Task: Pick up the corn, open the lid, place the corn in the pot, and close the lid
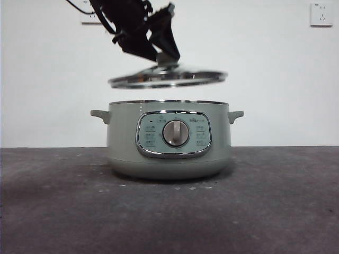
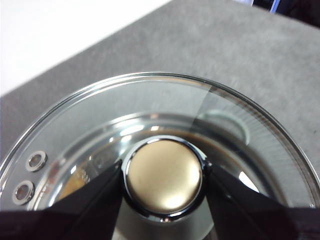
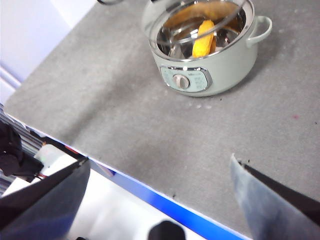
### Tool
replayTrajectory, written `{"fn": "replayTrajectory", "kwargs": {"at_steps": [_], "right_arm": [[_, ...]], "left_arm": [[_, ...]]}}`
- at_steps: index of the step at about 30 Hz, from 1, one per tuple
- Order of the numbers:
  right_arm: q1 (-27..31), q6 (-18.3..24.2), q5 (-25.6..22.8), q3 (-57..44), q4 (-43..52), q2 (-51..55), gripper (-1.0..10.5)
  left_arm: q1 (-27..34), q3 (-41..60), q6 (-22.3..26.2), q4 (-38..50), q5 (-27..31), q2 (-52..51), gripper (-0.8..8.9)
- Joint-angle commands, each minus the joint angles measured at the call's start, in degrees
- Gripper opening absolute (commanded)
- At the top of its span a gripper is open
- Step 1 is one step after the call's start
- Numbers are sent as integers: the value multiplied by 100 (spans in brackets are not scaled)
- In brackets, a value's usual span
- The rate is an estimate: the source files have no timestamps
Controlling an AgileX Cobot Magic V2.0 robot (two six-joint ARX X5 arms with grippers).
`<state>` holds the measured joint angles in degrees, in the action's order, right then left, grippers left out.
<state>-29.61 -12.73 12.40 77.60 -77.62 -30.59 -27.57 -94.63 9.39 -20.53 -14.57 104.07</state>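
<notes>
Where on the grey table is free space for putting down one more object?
Bare grey table lies on both sides of the sage-green electric pot and in front of it. Crowded: above the pot, where the left claw holds the round glass lid; the yellow-orange corn lies inside.

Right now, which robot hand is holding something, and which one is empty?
The left end effector holds the lid by its knob, lifted above the pot. The right end effector is open and empty, away from the pot.
</notes>
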Motion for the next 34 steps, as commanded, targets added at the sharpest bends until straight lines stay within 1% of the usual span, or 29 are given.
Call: {"fn": "replayTrajectory", "kwargs": {"at_steps": [1, 20, 24, 28, 34], "right_arm": [[-4, -127, -4, -52, -146, 79, 468], [-4, -103, -90, -63, -149, 85, 469], [-4, -72, -96, -63, -146, 85, 469], [-4, -57, -240, -63, -149, 85, 469], [-4, -57, -238, -63, -149, 85, 469]], "left_arm": [[-13, -81, 28, 205, -35, 46, -7], [-35, -81, 24, 120, -37, 461, -7], [-37, -81, 26, 39, -37, 470, -7], [-35, -81, 26, -127, -35, 470, -7], [-35, -81, 22, -254, -39, 470, 8]]}}
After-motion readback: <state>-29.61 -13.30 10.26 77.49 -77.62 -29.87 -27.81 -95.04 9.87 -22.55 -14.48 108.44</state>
